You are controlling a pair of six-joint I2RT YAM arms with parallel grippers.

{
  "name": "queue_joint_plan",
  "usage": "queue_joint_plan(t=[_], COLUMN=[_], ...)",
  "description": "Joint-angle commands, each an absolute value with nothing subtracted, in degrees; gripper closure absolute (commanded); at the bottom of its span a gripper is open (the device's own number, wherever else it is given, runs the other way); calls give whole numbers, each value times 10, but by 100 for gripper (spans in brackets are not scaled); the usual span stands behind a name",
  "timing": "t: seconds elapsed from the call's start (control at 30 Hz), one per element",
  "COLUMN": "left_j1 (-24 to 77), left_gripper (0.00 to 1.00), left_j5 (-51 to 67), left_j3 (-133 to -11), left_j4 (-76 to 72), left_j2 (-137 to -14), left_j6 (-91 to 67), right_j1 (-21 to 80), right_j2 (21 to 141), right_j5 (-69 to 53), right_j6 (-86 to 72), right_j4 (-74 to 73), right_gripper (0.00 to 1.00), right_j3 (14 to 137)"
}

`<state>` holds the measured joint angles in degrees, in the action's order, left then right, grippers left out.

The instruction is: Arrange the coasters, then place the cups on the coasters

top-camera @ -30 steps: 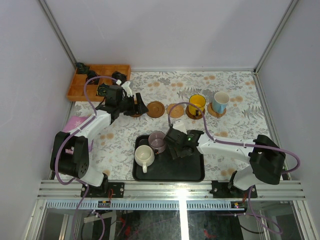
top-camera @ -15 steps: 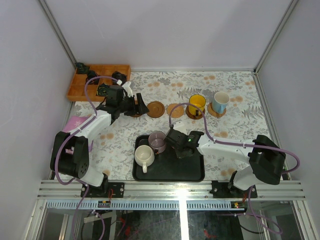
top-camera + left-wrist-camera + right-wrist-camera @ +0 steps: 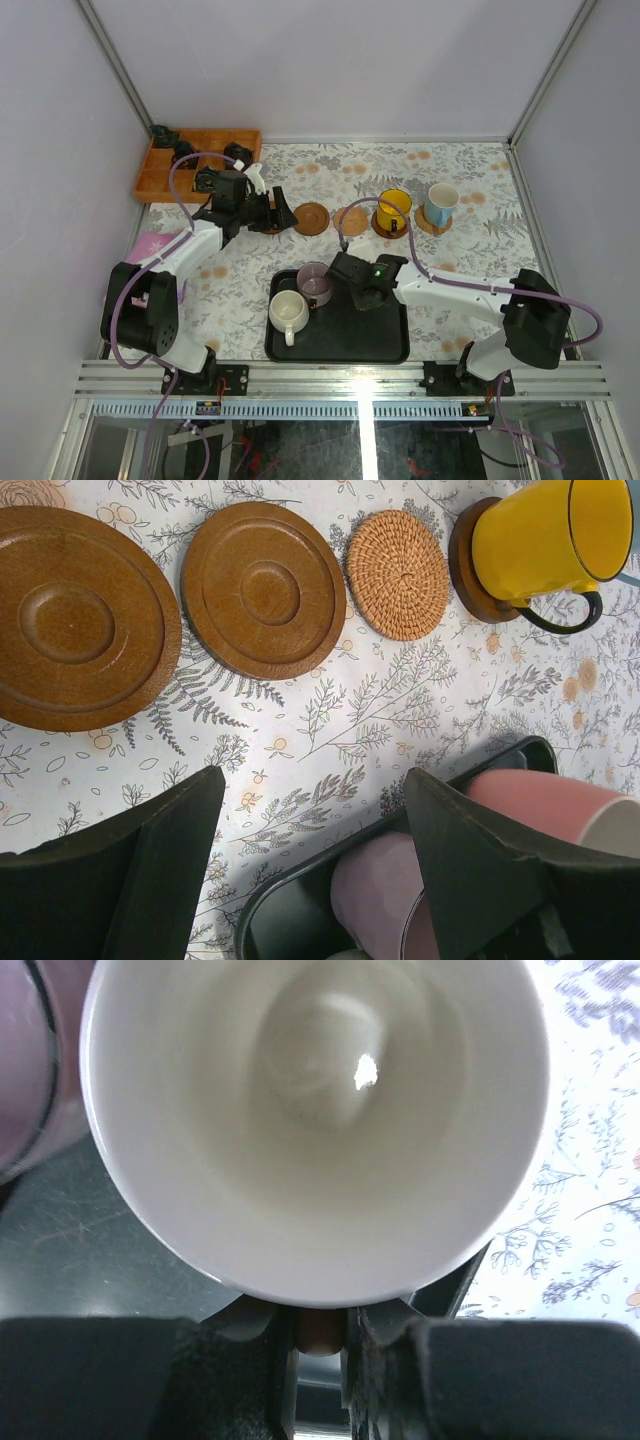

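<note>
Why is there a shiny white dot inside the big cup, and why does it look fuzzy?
Right wrist view: the dot is a light's glare on the glossy bottom of the cup, and it sits too close to the lens to look sharp. Left wrist view: the coasters are crisp.

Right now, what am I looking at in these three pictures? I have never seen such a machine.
Two robot arms are bolted side by side. One picture looks down from above; the other two come from a camera on each wrist. Round coasters lie on the flowered cloth; the yellow mug and blue mug already stand on two. A black tray holds the cream mug and mauve mug. The left end effector is open and empty; the right end effector grips the pink mug by its handle.
</note>
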<state>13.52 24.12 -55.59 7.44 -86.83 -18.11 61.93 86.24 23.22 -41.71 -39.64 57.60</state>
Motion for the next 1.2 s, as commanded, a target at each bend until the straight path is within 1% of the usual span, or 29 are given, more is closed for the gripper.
queue_joint_plan(t=[0.0, 0.13, 0.27, 0.37, 0.53, 0.77, 1.17], left_j1=[139, 139, 138, 139, 139, 139, 139], left_gripper=[27, 27, 27, 27, 27, 27, 27], left_j5=[231, 227, 229, 229, 227, 219, 217], left_j3=[-559, -561, -562, -564, -564, -565, -568], left_j4=[68, 69, 69, 69, 71, 76, 81], left_j2=[-874, -870, -874, -874, -874, -875, -880], left_j6=[-169, -168, -169, -169, -171, -171, -169], right_j1=[622, 593, 524, 491, 473, 450, 424], right_j2=[851, 851, 856, 877, 944, 1030, 1085], right_j5=[341, 363, 327, 320, 324, 299, 249], right_j6=[-436, -437, -434, -427, -394, -360, -359], right_j4=[-418, -407, -349, -319, -287, -259, -228], right_gripper=[100, 100, 100, 100, 100, 100, 100], right_j3=[656, 682, 692, 717, 780, 834, 856])
